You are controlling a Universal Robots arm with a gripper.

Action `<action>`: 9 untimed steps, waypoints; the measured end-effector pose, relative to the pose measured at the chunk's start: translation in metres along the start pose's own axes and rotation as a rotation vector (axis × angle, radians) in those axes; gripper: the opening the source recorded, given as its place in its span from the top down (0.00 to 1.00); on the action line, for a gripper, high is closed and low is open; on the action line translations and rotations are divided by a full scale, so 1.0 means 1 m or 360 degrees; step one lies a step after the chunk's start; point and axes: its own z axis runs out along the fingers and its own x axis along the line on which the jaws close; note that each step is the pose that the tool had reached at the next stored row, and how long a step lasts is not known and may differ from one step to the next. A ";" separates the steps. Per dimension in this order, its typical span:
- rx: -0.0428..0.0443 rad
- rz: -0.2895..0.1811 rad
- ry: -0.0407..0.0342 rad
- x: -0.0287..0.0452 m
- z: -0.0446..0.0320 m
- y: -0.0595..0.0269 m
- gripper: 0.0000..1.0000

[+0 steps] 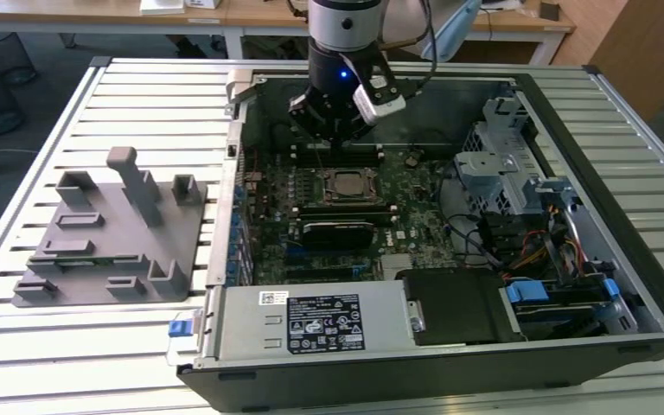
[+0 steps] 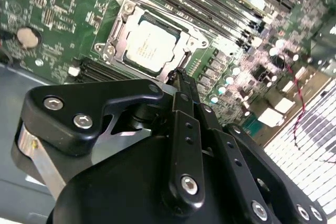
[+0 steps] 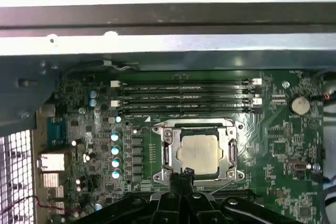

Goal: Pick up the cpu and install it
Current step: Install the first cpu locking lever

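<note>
Cpu (image 3: 198, 153) in socket (image 3: 167, 153); tool (image 3: 181, 173), closed & empty, just beside it.

Exterior high, wrist views near motherboard (image 3: 281, 156)

Cpu (image 3: 198, 153) top matt silvery metal; end effector (image 3: 181, 176) black (semi-gloss).

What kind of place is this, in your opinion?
Probably a robotics lab or workshop in an office-like room: an open computer case sits on a slatted metal table, a robot arm hangs over it, and wooden desks stand behind.
</note>
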 end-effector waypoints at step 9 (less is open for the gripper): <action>-0.0001 -0.0043 -0.0001 0.0092 0.0012 -0.0002 0.88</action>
